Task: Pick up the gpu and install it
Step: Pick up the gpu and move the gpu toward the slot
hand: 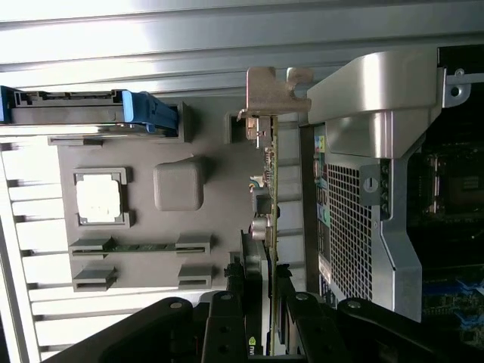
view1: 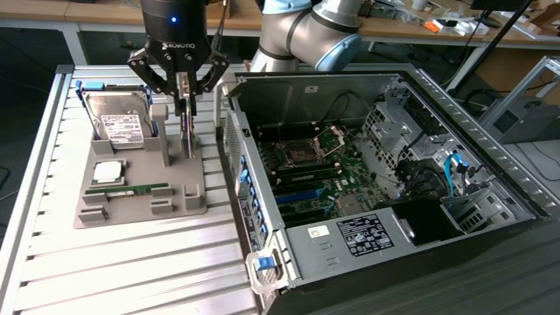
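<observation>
A tray (view1: 131, 203) lies on the slatted table (view1: 131, 269) at the exterior view's left, with the open computer case (view1: 306, 239) just beside it at the exterior view's right. On the tray, the hard drive (view1: 118, 121) sits at the far end, the CPU (view1: 109, 172) in front of it, and the RAM stick (view1: 127, 190) nearer still. The gpu (view1: 187, 134) stands on edge along the tray's side nearest the case, its upper part between the fingers of the gripper (view1: 182, 92) above the tray.

The gripper (view1: 183, 95) pinches the gpu (view1: 187, 138) upright at the grey tray (view1: 131, 205); hard drive (view1: 117, 121) at nine o'clock, open computer case (view1: 302, 252) at three.
</observation>
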Action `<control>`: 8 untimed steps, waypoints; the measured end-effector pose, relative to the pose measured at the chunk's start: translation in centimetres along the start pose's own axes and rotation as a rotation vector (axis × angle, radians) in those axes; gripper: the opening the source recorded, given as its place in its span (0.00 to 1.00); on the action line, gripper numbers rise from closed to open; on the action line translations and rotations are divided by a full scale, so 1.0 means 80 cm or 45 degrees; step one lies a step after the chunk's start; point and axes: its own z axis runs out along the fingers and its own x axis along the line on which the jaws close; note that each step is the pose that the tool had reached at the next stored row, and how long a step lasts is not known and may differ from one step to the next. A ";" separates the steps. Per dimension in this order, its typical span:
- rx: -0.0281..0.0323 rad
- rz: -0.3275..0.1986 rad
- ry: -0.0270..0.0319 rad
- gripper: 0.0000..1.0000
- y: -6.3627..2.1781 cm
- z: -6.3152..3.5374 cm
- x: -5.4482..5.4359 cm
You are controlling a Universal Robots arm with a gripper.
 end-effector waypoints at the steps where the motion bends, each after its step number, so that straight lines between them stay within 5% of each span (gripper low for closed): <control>1: 0.0000 0.000 0.0000 0.27 0.000 0.000 0.000; 8: 0.0000 0.000 0.0001 0.27 0.000 -0.003 0.000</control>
